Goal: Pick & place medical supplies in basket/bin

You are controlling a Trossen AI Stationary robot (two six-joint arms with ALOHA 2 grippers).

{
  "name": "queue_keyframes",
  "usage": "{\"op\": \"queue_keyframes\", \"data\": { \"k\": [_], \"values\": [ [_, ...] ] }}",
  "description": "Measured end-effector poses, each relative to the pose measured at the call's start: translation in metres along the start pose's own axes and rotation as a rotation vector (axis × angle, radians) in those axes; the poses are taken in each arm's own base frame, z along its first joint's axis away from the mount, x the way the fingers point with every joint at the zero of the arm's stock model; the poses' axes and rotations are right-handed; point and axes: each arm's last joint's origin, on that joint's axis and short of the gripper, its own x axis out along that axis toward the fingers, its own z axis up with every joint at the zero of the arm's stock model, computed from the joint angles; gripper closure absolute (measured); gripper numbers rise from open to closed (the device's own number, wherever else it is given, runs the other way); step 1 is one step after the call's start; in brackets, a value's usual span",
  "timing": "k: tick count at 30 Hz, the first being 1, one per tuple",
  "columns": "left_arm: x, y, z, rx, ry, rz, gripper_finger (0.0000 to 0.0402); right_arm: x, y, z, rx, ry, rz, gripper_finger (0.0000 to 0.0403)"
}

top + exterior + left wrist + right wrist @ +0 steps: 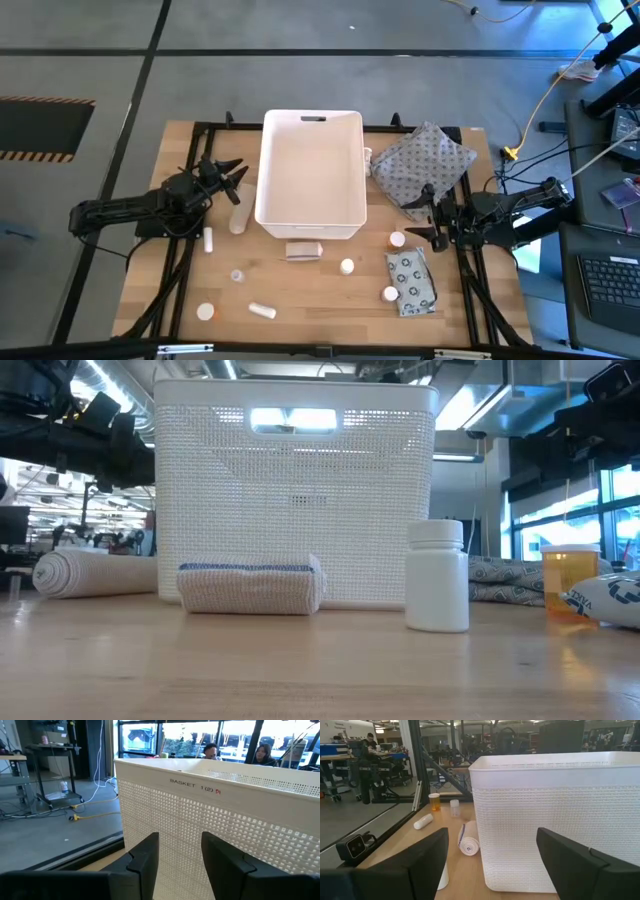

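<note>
At table centre, toward the far edge, stands the white basket (310, 175), empty as far as the high view shows. All medical supplies lie outside it: a tan bandage roll (303, 250) just before its near wall, a second roll (238, 215) at its left side, a white vial (208, 239) beside that, and white bottles (346, 266) and an orange bottle (205, 311) scattered nearer the front. A grey packet printed with rings (411, 281) lies front right.

My left gripper (232, 178) hovers just beside the basket's left wall, jaws partly spread and empty. My right gripper (428, 215) hangs at the basket's right, near the dotted cloth bundle (422, 163), jaws spread wide and empty.

Judgement: no item is yet taken. The roll at the left side is nearest my left jaws; I should descend squarely across its width and clear the basket rim before release.

Legible writing: "BASKET 1 (2)" on the basket's rim, left wrist view.
</note>
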Motion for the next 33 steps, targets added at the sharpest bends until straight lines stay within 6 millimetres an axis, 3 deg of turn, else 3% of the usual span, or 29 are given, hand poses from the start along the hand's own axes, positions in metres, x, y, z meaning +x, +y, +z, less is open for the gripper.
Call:
{"op": "queue_keyframes", "data": {
  "k": [22,29,33],
  "values": [
    [0.0000,0.0000,0.0000,0.000,0.000,0.000,0.0261,0.0000,0.0000,0.0000,0.000,0.000,0.000,0.0098],
    [0.0000,0.0001,0.0000,0.231,0.000,0.003,0.0261,0.0000,0.0000,0.0000,0.000,0.000,0.000,0.0098],
    [0.0000,0.0001,0.0000,0.258,0.000,0.003,0.0261,0.0000,0.0000,0.0002,0.029,-0.002,0.000,0.0098]
  ]
}}
